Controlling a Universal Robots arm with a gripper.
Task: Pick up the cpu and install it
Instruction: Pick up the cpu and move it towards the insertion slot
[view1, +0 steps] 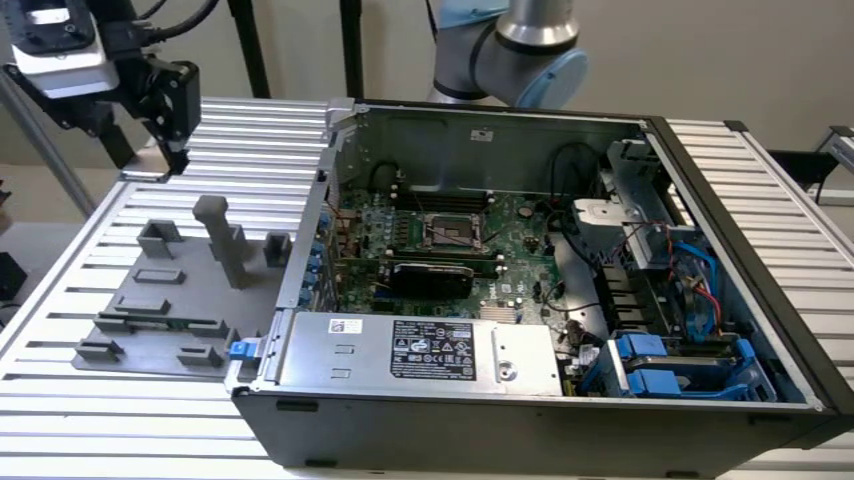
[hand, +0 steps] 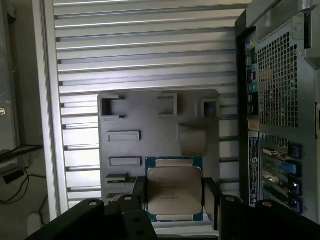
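1. Black gripper (hand: 175, 184) is clenched on the cpu (hand: 174, 194), a small thin square chip with a silver-grey metal top and green rim, one finger against each side.
2. The cpu is airborne over the ribbed aluminium table (view1: 254, 130), above the flat grey fixture plate (view1: 147, 300).
3. The open black computer case (view1: 534, 430) is on the exterior view's right. The black square socket frame (view1: 454, 233) on its green motherboard (view1: 514, 275) is well apart from the cpu.

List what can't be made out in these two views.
Print on the cpu: wrist view, too small to read.
Pins of the socket: exterior view, too small.
Label on the silver box: exterior view, text too small.
Computer case: wrist view, cut off by the picture's edge.
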